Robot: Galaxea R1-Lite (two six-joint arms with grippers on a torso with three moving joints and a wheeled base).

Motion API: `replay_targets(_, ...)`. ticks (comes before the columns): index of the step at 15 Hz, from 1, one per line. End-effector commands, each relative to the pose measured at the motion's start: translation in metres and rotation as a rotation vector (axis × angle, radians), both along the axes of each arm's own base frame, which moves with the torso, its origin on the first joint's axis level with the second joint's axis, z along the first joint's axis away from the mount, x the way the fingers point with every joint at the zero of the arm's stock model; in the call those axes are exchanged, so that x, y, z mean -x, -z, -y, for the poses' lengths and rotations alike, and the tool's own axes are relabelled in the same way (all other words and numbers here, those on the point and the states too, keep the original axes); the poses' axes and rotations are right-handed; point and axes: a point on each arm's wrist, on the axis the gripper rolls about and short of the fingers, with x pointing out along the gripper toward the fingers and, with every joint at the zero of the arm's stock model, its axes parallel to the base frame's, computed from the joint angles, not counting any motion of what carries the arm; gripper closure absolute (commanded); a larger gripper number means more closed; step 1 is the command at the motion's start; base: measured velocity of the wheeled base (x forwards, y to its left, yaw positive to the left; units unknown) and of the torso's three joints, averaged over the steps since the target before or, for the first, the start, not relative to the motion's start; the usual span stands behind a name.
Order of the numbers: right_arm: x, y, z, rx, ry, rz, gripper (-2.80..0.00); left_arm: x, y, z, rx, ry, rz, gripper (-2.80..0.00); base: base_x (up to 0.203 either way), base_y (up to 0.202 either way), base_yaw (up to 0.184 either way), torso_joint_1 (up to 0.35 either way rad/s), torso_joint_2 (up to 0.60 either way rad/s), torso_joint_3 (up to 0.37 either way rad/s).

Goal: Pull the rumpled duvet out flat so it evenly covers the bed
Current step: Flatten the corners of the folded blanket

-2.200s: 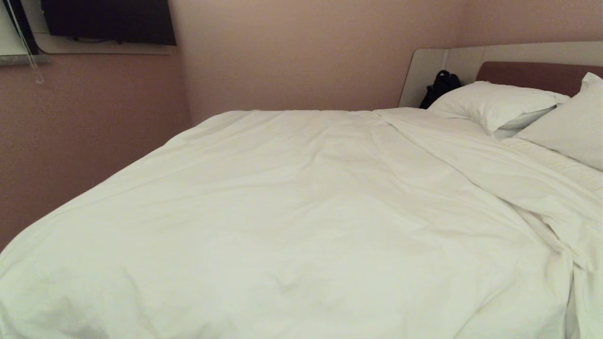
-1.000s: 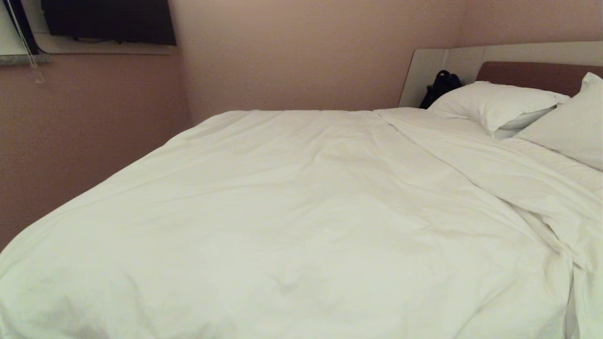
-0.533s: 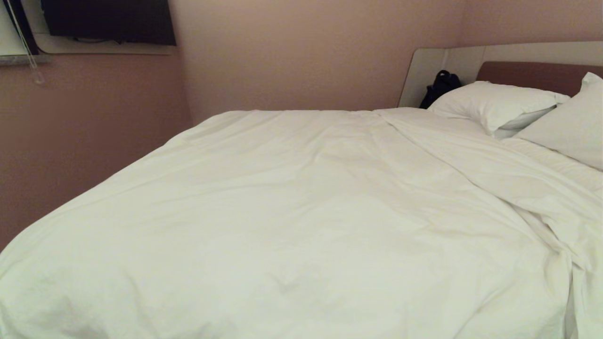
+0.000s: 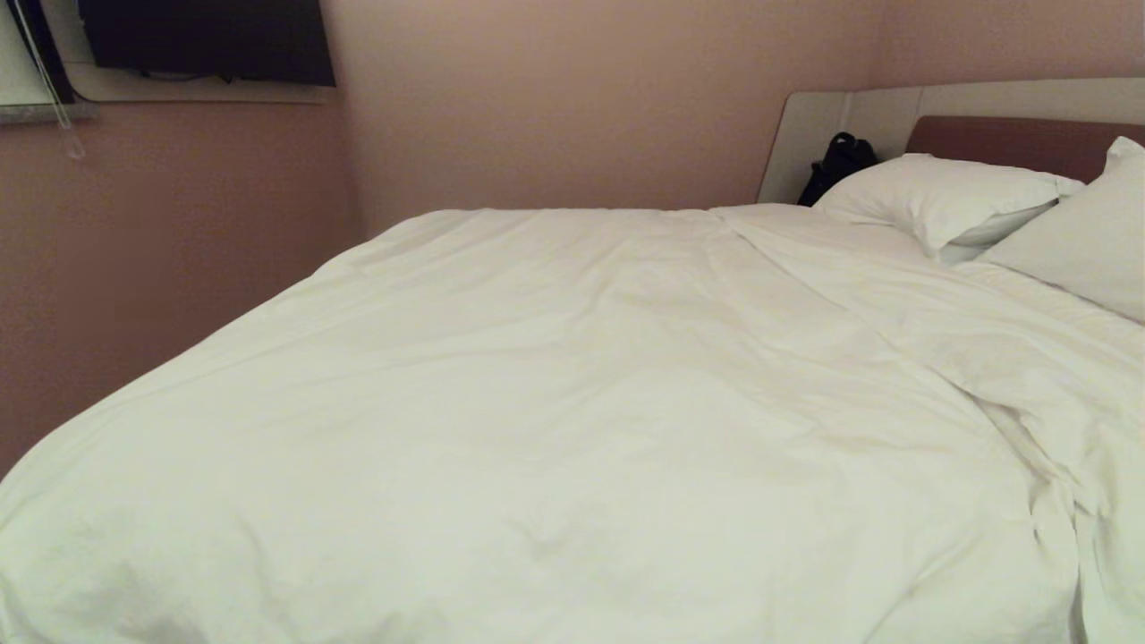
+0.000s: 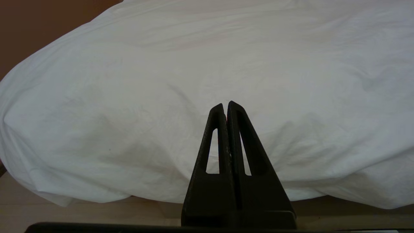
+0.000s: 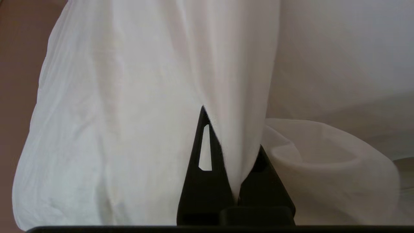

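Note:
The white duvet (image 4: pixel 555 385) lies spread over the bed (image 4: pixel 1011 143), with creases and a long ridge toward the right side. Neither arm shows in the head view. In the right wrist view my right gripper (image 6: pixel 226 132) is shut on a hanging fold of the duvet (image 6: pixel 129 97), and the cloth runs down between its black fingers (image 6: pixel 202 155). My left gripper (image 5: pixel 225 105) is shut with nothing in it. It sits parked in front of the duvet's overhanging edge (image 5: pixel 161 81), apart from it.
Two white pillows (image 4: pixel 939 201) (image 4: pixel 1073 241) lean at the headboard, with a black bag (image 4: pixel 836 165) beside them. A pink wall (image 4: pixel 179 224) runs close along the bed's far side. Pale floor (image 5: pixel 64 213) shows under the duvet's hanging edge.
The folds along the duvet's right side have shifted and the ridge there sits flatter. The rest of the duvet lies as before.

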Motion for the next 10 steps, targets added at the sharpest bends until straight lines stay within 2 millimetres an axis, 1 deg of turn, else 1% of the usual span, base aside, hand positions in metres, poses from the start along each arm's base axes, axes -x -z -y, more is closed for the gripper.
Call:
replay_targets(1, 0.012, -0.038, -0.02, -0.011, 0.016, -0.012, 0.0, 0.0, 0.0, 0.0, 0.0, 0.0, 0.001, 0.0, 0.0, 0.0, 0.0, 0.0, 0.0, 0.0)
replay_targets(2, 0.016, -0.049, -0.025, 0.009, 0.031, -0.042, 0.0, 0.0, 0.0, 0.0, 0.0, 0.0, 0.0, 0.0, 0.0, 0.0, 0.0, 0.0, 0.0, 0.0)
replay_targets(4, 0.024, -0.069, -0.034, 0.077, 0.089, -0.169, 0.0, 0.0, 0.0, 0.0, 0.0, 0.0, 0.001, 0.0, 0.0, 0.0, 0.0, 0.0, 0.0, 0.0)
replay_targets(5, 0.029, -0.078, -0.037, 0.095, 0.115, -0.192, 0.0, 0.0, 0.0, 0.0, 0.0, 0.0, -0.001, 0.0, 0.0, 0.0, 0.0, 0.0, 0.0, 0.0)
replay_targets(7, 0.036, -0.089, -0.04, 0.119, 0.154, -0.204, 0.0, 0.0, 0.0, 0.0, 0.0, 0.0, -0.001, 0.0, 0.0, 0.0, 0.0, 0.0, 0.0, 0.0)
replay_targets(9, 0.039, -0.093, -0.041, 0.139, 0.204, -0.277, 0.0, 0.0, 0.0, 0.0, 0.0, 0.0, -0.001, 0.0, 0.0, 0.0, 0.0, 0.0, 0.0, 0.0)
replay_targets(10, 0.041, -0.095, -0.039, 0.14, 0.231, -0.287, 0.0, 0.0, 0.0, 0.0, 0.0, 0.0, -0.001, 0.0, 0.0, 0.0, 0.0, 0.0, 0.0, 0.0)
